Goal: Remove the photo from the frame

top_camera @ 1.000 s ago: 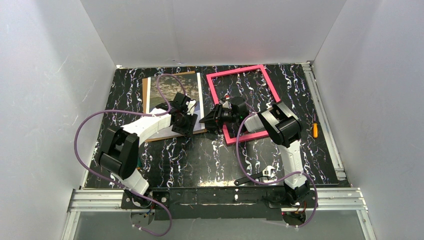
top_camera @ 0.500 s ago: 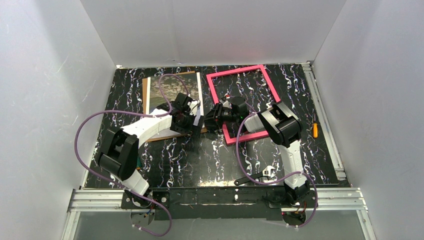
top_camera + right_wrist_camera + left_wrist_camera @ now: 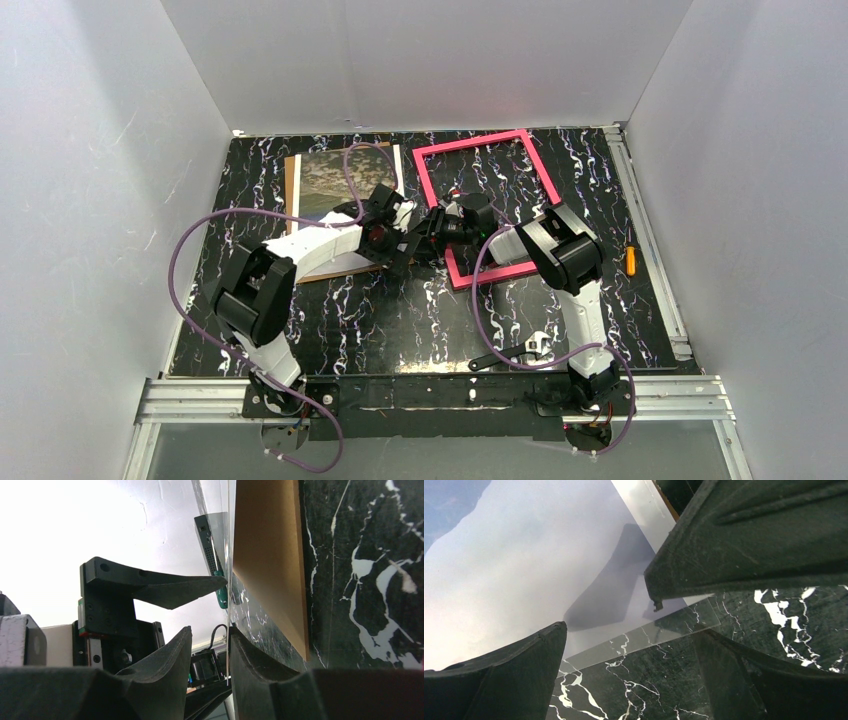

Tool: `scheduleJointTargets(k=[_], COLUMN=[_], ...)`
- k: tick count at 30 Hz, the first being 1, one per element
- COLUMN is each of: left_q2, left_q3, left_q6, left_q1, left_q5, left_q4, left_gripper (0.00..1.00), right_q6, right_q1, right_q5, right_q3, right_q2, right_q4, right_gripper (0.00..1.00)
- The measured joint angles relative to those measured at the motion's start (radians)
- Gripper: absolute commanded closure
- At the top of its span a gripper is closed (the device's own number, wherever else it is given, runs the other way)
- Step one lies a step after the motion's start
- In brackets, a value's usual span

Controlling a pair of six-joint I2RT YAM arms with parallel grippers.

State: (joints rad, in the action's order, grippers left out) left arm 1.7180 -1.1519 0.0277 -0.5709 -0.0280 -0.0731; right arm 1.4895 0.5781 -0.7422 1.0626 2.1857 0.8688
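Note:
The pink-red frame (image 3: pixel 470 143) lies empty at the back middle-right of the table. The photo (image 3: pixel 335 180) lies face up on the brown backing board (image 3: pixel 291 190), left of the frame. My left gripper (image 3: pixel 398 240) is open over the photo's near right corner. In the left wrist view my left gripper (image 3: pixel 629 630) spans a clear sheet (image 3: pixel 664 630) that overlaps the pale photo (image 3: pixel 524 570). My right gripper (image 3: pixel 425 232) faces it from the right and is open (image 3: pixel 211 630). The sheet's thin edge (image 3: pixel 229 580) stands against its right finger. The board (image 3: pixel 270 555) is beyond.
The right gripper's finger (image 3: pixel 744 540) crowds the left wrist view, and the left gripper's finger (image 3: pixel 165 587) shows in the right wrist view. A wrench (image 3: pixel 510 352) lies near the right arm's base. An orange screwdriver (image 3: pixel 629 260) lies by the right rail.
My left arm has swung right, from over the photo to its near right corner, close to the right gripper. The right arm has not moved.

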Motion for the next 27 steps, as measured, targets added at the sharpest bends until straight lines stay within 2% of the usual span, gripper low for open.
scheduleJointTargets(k=[7,14,20,27], left_q2=[0.016,0.007,0.004,0.003], left_q3=[-0.039,-0.04,-0.036,-0.034], left_q6=[0.003,0.045,0.067,0.08], left_q1=[0.02,0.088,0.108,0.121], left_q5=[-0.008,0.014,0.021,0.023], left_q4=[0.022,0.048,0.056,0.065], left_gripper=[0.21,0.23,0.23,0.24], right_q6=[0.0,0.0,0.0,0.008], right_q1=[0.0,0.0,-0.001,-0.003], right_q5=[-0.001,0.0,0.004,0.015], right_q3=[0.0,0.001,0.001,-0.018], right_q2=[0.0,0.0,0.0,0.0], right_q4=[-0.005,-0.003,0.003,0.038], right_gripper=[0.61,0.66,0.68,0.74])
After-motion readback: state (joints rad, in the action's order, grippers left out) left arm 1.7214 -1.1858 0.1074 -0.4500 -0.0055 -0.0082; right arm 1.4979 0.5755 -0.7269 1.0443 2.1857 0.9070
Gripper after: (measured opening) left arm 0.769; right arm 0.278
